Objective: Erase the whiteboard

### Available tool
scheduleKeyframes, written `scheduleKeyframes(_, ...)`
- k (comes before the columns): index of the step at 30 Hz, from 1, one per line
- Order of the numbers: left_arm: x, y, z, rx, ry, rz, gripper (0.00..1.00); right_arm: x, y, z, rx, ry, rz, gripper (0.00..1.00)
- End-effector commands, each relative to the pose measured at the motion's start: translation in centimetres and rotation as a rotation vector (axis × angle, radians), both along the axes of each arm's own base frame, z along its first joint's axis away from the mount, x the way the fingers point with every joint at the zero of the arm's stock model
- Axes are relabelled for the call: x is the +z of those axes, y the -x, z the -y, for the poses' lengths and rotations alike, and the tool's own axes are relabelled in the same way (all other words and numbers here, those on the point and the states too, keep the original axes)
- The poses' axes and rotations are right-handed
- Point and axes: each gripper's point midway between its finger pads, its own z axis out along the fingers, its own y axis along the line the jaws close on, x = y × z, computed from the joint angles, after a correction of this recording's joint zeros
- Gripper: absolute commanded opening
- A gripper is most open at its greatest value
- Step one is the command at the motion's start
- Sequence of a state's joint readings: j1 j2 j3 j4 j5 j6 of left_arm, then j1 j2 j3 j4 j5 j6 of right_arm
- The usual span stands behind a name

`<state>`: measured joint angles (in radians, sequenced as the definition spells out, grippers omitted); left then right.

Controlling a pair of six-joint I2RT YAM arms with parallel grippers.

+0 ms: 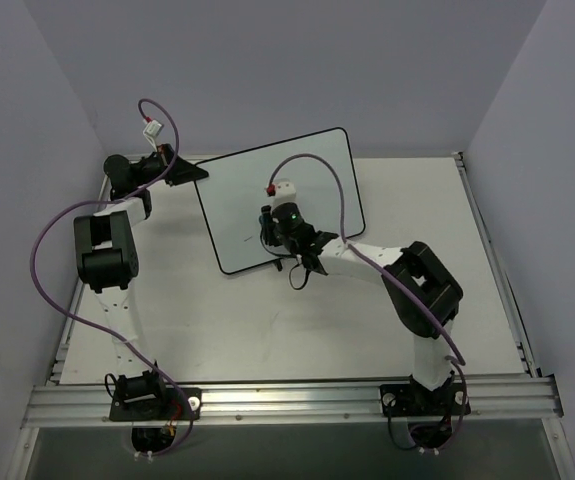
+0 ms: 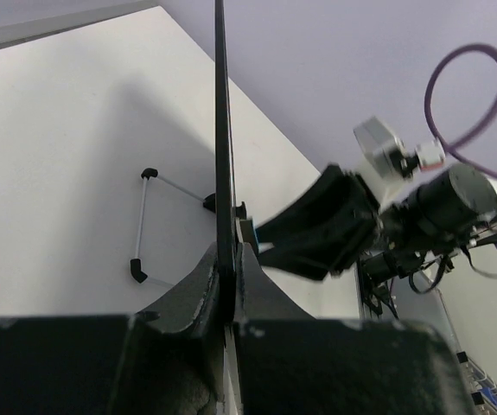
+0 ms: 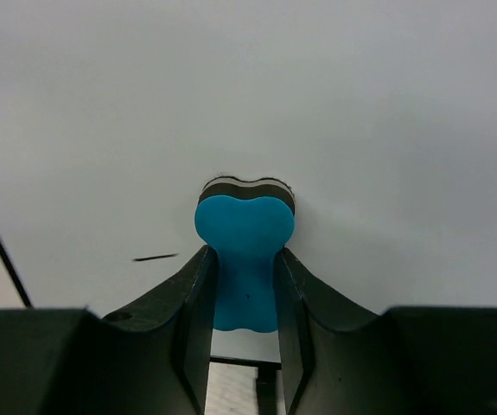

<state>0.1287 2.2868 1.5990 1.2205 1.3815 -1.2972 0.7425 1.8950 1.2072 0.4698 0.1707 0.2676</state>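
1. The whiteboard (image 1: pixel 277 200) stands on edge on the bench (image 1: pixel 267 330), toward the far edge and a little left of the middle. Its glossy face is turned to the near right.
2. My left fingers (image 1: pixel 185 170) are pressed together on the board's left edge. In the left wrist view the thin black frame (image 2: pixel 222 130) runs straight up out of the pinch, one finger on each face.
3. My right fingers (image 1: pixel 267 225) sit at the board's face, low and near its middle. They are pinching a blue eraser (image 3: pixel 244 233) by its narrow waist.
4. The eraser's broad end points away from me, and its dark felt layer (image 3: pixel 246 185) lies against the white surface, so the board is directly ahead of these fingertips and touching what they hold.
5. A short dark stroke (image 3: pixel 155 257) shows on the board just left of the eraser, beside the left fingertip of my right hand. The rest of the face in the right wrist view looks plain white.
6. A thin white wire stand (image 2: pixel 142 220) with black ends lies on the bench behind the board, on the side away from my right arm.
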Motion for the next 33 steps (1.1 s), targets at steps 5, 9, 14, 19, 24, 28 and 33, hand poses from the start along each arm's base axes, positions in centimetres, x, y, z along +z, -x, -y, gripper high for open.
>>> scheduleKeyframes(5,4.2,1.8,0.8,-0.028,-0.065,0.311,0.02,-2.8,3.3,-7.6,0.049,0.096,0.047,0.0)
scheduleKeyframes(9,4.3,1.8,0.8,-0.029,-0.065,0.315,0.02,-5.1,3.7,-9.7,0.068,0.124,0.026,0.0)
scheduleKeyframes(14,4.2,1.7,0.8,-0.029,-0.066,0.315,0.02,-5.0,3.4,-10.1,0.05,0.154,0.043,0.0)
scheduleKeyframes(19,4.3,1.7,0.8,-0.031,-0.065,0.318,0.02,-4.7,1.7,-6.1,-0.048,0.181,0.05,0.0)
scheduleKeyframes(24,4.4,1.8,0.8,-0.03,-0.063,0.318,0.02,-4.2,-0.3,-0.5,-0.156,0.191,0.046,0.0)
scheduleKeyframes(28,4.3,1.8,0.8,-0.031,-0.063,0.315,0.02,-4.7,-0.9,4.1,-0.22,0.188,0.018,0.0)
scheduleKeyframes(33,4.2,1.7,0.8,-0.031,-0.062,0.312,0.02,-2.4,-1.1,6.6,-0.23,0.138,0.031,0.0)
